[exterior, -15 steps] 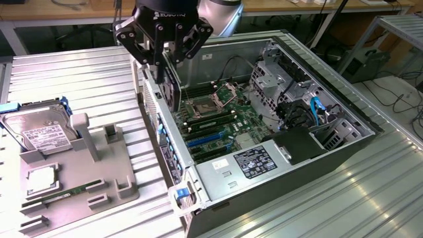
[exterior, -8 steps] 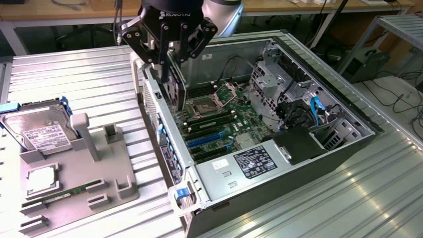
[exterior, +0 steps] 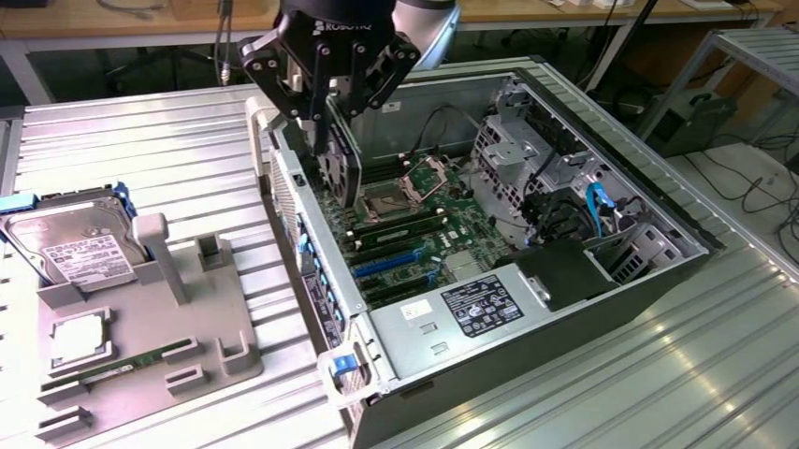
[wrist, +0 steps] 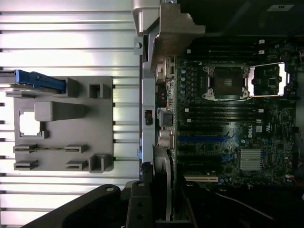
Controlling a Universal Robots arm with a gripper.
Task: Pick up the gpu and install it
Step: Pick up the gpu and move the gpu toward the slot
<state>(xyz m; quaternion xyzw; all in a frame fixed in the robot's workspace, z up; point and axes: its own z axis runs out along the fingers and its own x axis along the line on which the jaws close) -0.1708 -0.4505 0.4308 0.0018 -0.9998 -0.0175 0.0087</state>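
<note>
While the gripper (exterior: pixel 322 120) clenches the gpu (exterior: pixel 333 165) edge-on over the case (exterior: pixel 680 220), near its port-side wall, installing looks underway; seating calls for aligning the card with a motherboard (exterior: pixel 418 224) slot.

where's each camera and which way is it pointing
exterior view: off the arm, raised, looking down aslant into the open pc case; the gripper holds the gpu.
wrist view: on the wrist, looking straight down past the gripper's fingers and the gpu.
shared: motherboard, grey fixture, gpu.
</note>
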